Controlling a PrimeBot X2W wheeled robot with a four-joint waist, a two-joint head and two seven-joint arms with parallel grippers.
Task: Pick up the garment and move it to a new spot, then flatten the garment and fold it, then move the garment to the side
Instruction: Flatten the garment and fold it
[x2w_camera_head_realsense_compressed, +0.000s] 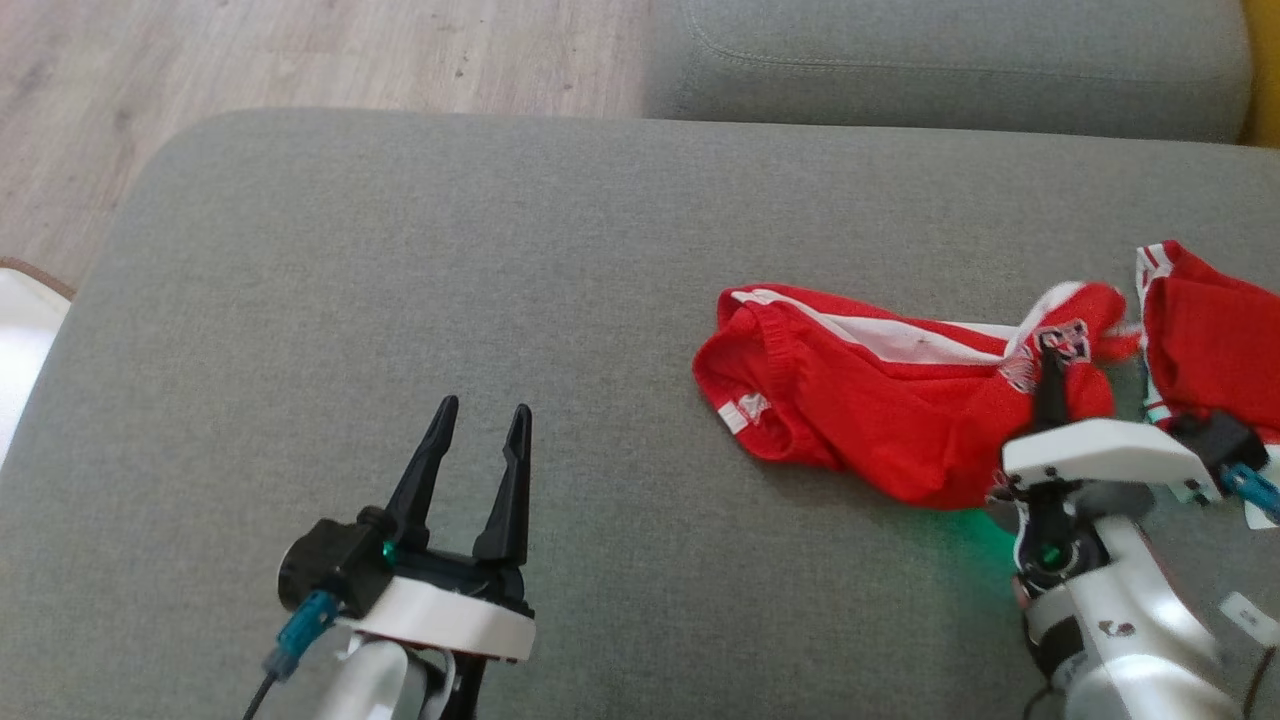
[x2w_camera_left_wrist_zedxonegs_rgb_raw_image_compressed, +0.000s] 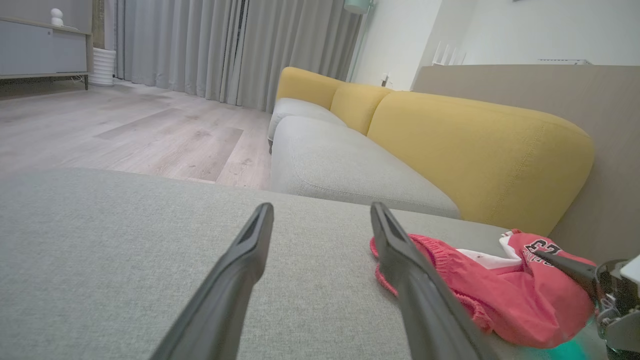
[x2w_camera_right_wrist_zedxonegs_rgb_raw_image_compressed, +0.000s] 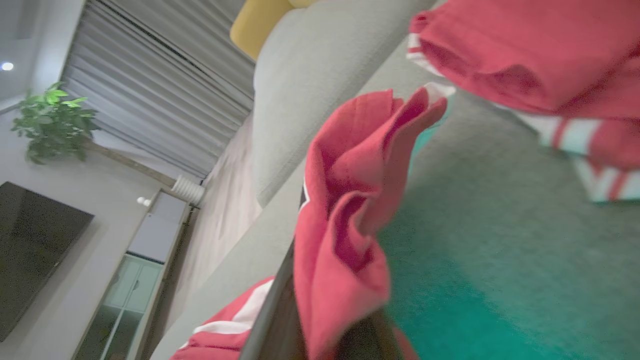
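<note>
The right gripper (x2w_camera_head_realsense_compressed: 1050, 362) has its two dark fingers pinched together on a raised fold of the garment (x2w_camera_head_realsense_compressed: 870, 410). In the right wrist view the red cloth (x2w_camera_right_wrist_zedxonegs_rgb_raw_image_compressed: 345, 210) bunches up from between the fingers and hides their tips. The left gripper (x2w_camera_head_realsense_compressed: 484, 410) stands well apart to the left with its jaws spread wide, holding nothing. Its fingers point across the bare grey seat cushion (x2w_camera_head_realsense_compressed: 400, 250) and, in the left wrist view, frame the fabric without touching anything. The garment is a pair of red shorts with a ribbed waistband, a white side stripe, a small white label near the waist and a black-and-white printed patch at the pinched spot. It lies crumpled on the right part of the cushion, waistband toward the left gripper. A green glow (x2w_camera_head_realsense_compressed: 960, 525) tints the cushion just below the right wrist. A second red piece (x2w_camera_head_realsense_compressed: 1210, 340) with white and red striped trim lies just beside it to the right, running off the frame edge and partly covered by the right wrist. The printed patch is creased but shows the number 23. Behind the seat runs a yellow backrest (x2w_camera_left_wrist_zedxonegs_rgb_raw_image_compressed: 475, 145), and wooden floor (x2w_camera_head_realsense_compressed: 250, 50) lies beyond the cushion.
</note>
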